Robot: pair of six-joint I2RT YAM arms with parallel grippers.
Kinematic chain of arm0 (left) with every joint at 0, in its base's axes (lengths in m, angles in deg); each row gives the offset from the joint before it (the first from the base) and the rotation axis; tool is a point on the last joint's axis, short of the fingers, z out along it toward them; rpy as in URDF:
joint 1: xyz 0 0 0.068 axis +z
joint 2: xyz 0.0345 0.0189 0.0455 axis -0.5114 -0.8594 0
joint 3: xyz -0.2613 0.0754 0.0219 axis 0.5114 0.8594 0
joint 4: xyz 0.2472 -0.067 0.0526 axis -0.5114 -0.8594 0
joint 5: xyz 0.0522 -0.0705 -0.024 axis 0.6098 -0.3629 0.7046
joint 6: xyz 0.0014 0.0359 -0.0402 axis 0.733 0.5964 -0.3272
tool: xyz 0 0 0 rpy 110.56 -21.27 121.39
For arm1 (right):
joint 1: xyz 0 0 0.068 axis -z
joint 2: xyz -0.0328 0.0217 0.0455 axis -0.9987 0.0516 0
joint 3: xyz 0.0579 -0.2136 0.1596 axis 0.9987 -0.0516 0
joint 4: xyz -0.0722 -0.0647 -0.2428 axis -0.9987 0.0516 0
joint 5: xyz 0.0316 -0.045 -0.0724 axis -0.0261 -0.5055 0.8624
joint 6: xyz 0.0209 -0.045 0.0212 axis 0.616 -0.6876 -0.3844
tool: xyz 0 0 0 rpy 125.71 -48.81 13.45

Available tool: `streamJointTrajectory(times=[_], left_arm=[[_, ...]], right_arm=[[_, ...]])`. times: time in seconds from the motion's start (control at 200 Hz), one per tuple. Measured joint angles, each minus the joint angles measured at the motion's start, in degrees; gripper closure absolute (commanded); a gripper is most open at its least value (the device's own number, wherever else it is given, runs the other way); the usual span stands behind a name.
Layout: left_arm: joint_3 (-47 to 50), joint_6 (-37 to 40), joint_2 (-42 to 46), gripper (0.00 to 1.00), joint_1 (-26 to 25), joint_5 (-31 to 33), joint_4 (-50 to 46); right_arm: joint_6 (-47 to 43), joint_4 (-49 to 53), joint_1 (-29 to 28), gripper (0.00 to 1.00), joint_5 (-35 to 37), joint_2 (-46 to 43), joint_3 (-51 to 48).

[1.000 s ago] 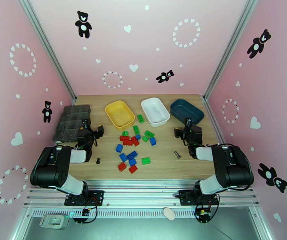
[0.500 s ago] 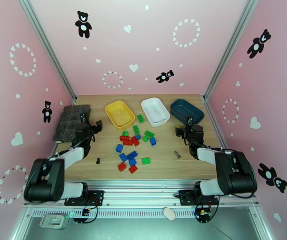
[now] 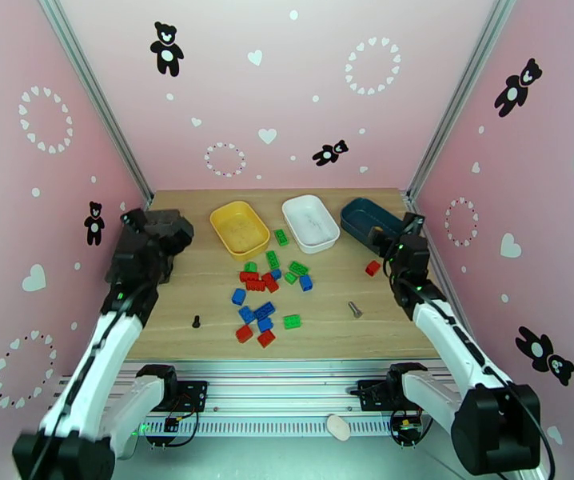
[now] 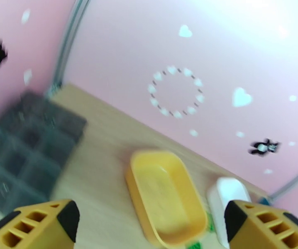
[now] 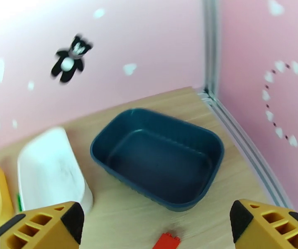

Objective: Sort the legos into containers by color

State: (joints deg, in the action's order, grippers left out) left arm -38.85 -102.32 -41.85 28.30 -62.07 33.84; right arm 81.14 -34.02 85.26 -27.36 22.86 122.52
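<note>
From my seat, the biggest thing is the wooden table (image 3: 327, 338), walled in by pink panels. At its far left sits the dark grey organizer tray (image 4: 24, 154), blurred in the left wrist view. Along the far edge three tubs stand in a row, apart from one another: the yellow tub (image 3: 240, 228) on the left, the white tub (image 3: 311, 223) in the middle and the dark teal tub (image 3: 364, 216) on the right.

My left gripper (image 4: 149, 218) hangs over the near end of the tray, looking toward the yellow tub. Its fingers are spread wide with nothing between them. My right gripper (image 5: 156, 220) hovers just in front of the teal tub, its fingers likewise released and empty.

The legos (image 3: 267, 294) lie on the wood in front of the yellow and white tubs, red, blue and green mixed in a loose cluster. One green brick (image 3: 281, 237) sits between those two tubs. One red brick (image 3: 372, 268) lies apart, near the front of the teal tub, below my right gripper.

Two small screws rest on the table: the left screw (image 3: 196, 320) beside the cluster and the right screw (image 3: 354, 309) on its other side.
</note>
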Motion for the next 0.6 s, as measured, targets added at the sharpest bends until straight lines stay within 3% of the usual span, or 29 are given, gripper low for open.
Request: streamJointTrajectory(times=[0.15, 0.255, 0.601], left_arm=[[1.09, -3.32, 4.83, 0.02, -0.63, -6.6, -6.54], [3.72, -4.68, 7.13, 0.01, -1.62, -9.88, -8.98], [11.1, -10.08, 2.97, 0.02, -8.11, -13.77, -7.93]], right_arm=[[2.43, 8.33, 0.55, 0.17, -6.62, 2.08, 3.78], [2.49, 14.49, -1.81, 0.11, -10.84, 5.35, 7.23], [1.38, 24.0, -23.34, 0.17, -15.23, 17.86, 11.74]])
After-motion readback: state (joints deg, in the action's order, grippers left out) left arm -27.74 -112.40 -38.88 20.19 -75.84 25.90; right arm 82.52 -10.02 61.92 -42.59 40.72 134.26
